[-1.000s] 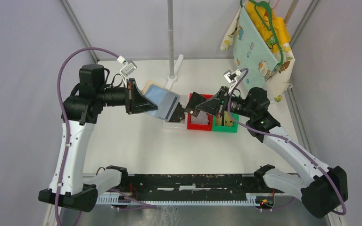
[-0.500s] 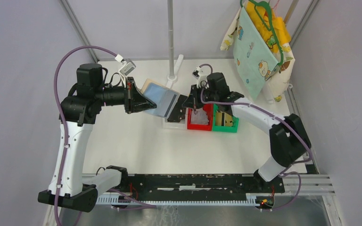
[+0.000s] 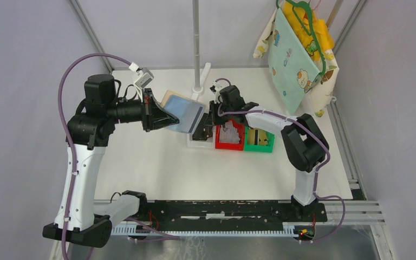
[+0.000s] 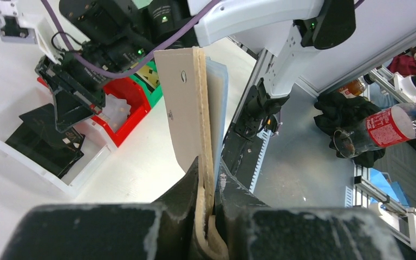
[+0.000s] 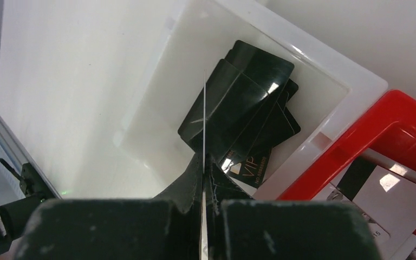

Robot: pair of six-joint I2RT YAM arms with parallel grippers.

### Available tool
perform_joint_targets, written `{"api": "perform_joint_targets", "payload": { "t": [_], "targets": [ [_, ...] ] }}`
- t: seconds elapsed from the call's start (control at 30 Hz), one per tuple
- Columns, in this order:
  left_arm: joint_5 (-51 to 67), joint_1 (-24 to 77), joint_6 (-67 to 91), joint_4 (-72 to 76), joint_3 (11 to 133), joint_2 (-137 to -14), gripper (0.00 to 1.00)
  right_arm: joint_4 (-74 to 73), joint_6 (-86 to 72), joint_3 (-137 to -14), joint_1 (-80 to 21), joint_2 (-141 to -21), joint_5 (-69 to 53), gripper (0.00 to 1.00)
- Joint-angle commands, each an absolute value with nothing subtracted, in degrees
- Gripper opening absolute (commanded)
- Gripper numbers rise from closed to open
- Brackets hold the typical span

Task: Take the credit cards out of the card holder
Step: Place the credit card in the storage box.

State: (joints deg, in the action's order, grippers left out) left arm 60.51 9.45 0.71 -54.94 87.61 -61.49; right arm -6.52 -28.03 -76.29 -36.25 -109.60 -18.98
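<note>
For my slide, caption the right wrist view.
Right gripper, shut on a card held edge-on, over the white bin holding black cards.

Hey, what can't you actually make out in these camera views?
Right wrist view: the held card shows only its edge, so face and colour are hidden.
Left wrist view: the card holder is near edge-on; any cards inside are unseen.
Top view: the green bin contents are too small.
Right wrist view: the red bin is cut off by the frame edge.
</note>
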Motion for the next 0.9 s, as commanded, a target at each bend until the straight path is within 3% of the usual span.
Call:
{"api": "perform_joint_targets", "payload": {
  "t": [0.0,0.37,0.47,0.53,0.6,0.87],
  "targets": [
    [61.83,9.33,3.23,-50.07,87.29,-59.89,0.03,-3.64,-30.23,-80.39,-37.23,-112.25,-16.67,0.00],
    [62.04,9.32,4.01,-48.31,86.15,-58.18,0.03,-5.00,-30.61,-86.31,-39.48,-118.51,-14.73,0.01],
    [62.16,9.34,3.61,-47.99,85.00,-58.03,0.03,-6.12,-29.99,-86.33,-40.05,-117.48,-13.62,0.14],
    [62.43,9.38,3.78,-47.98,85.10,-58.51,0.03,-6.64,-29.19,-85.89,-40.47,-116.05,-12.25,0.31],
    [62.86,9.32,4.48,-47.99,85.91,-59.16,0.03,-7.01,-28.56,-85.49,-40.58,-114.51,-11.46,0.41],
    [63.17,9.41,5.49,-46.55,85.41,-58.70,0.03,-7.52,-25.93,-83.29,-40.51,-104.03,-9.99,0.70]
  ]
}}
